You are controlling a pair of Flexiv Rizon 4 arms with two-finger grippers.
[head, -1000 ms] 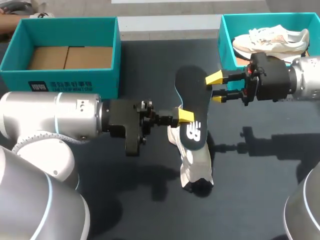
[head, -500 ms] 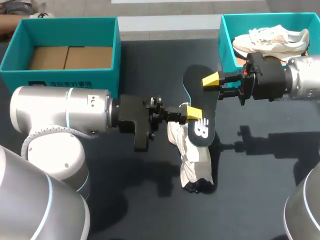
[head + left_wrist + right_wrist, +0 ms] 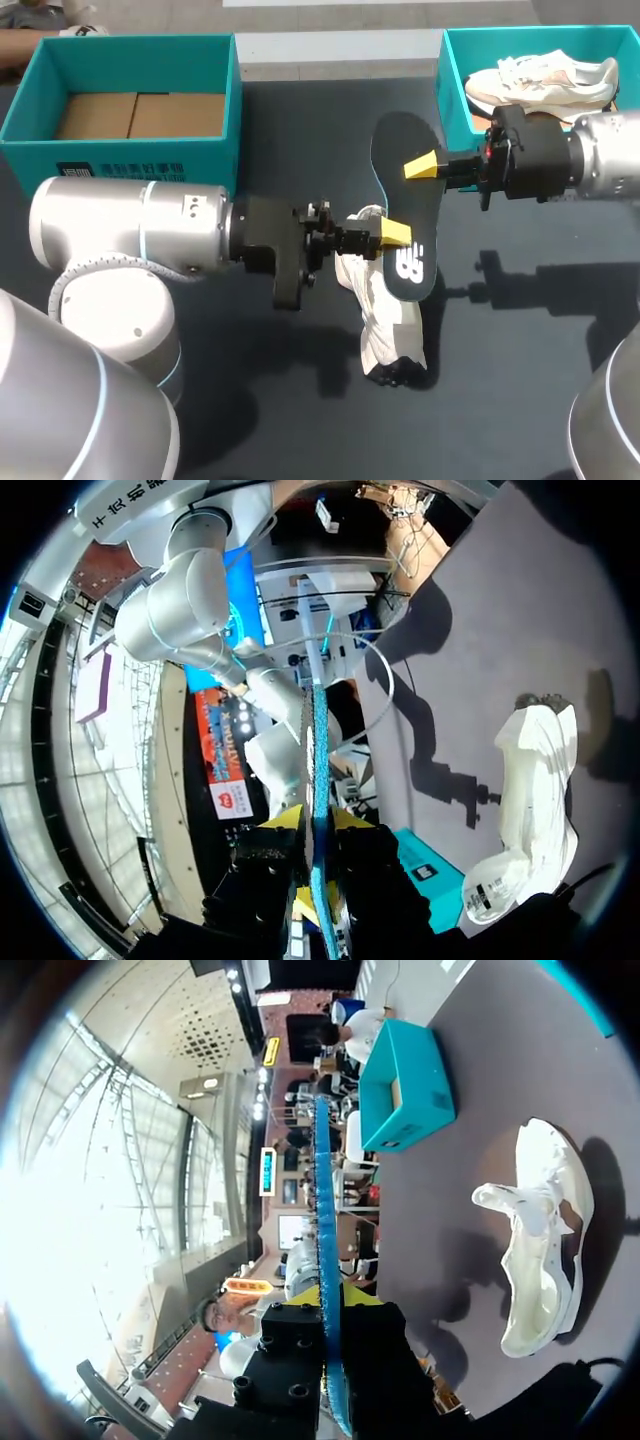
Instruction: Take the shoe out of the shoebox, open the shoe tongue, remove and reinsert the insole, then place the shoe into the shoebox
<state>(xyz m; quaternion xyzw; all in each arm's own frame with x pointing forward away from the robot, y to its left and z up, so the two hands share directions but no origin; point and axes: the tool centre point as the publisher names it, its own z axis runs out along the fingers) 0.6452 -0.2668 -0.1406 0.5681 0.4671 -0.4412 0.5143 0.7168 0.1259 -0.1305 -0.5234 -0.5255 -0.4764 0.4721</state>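
A black insole (image 3: 400, 200) hangs in the air above the table's middle, about flat. My right gripper (image 3: 425, 168) is shut on its upper part; in the right wrist view the insole (image 3: 322, 1210) runs straight out from between the closed fingers of that gripper (image 3: 328, 1310). My left gripper (image 3: 393, 236) is at the logo end. In the left wrist view the insole (image 3: 318, 780) passes between that gripper's (image 3: 318, 845) fingers, which stand slightly apart from it. The white shoe (image 3: 385, 310) lies on the table under the insole, also seen as the shoe (image 3: 535, 780) and the shoe (image 3: 545, 1250).
A teal shoebox (image 3: 455, 80) at the back right holds a second white shoe (image 3: 545, 80). Another teal box (image 3: 120, 155) with a cardboard floor stands at the back left. Dark bare table lies in front of the shoe.
The right gripper has closed on the insole. The left gripper's fingers have eased apart. The left arm and the insole have shifted a little to the right.
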